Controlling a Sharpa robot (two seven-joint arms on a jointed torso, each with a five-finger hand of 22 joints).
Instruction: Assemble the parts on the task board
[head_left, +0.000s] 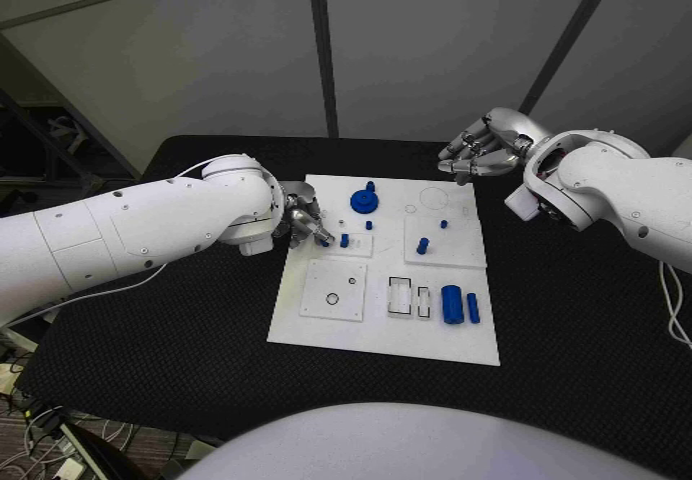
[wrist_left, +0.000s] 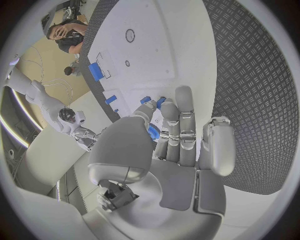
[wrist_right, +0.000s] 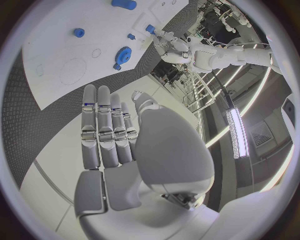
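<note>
Under the left hand lies the white rectangular task board (head_left: 385, 330), its long axis running away from the robot. Largest of the blue parts, a fat cylinder (head_left: 451, 304) lies flat well clear of either hand, its axis along the board's length. A toothed blue gear (head_left: 364, 201) sits just beyond the left hand (head_left: 303, 224). That hand pinches a small blue peg (wrist_left: 154, 133) at its fingertips; which way the peg points is hidden. A loose pinch could tilt or drop it. The right hand (head_left: 483, 147) hovers past the far edge, fingers straight, holding nothing.
</note>
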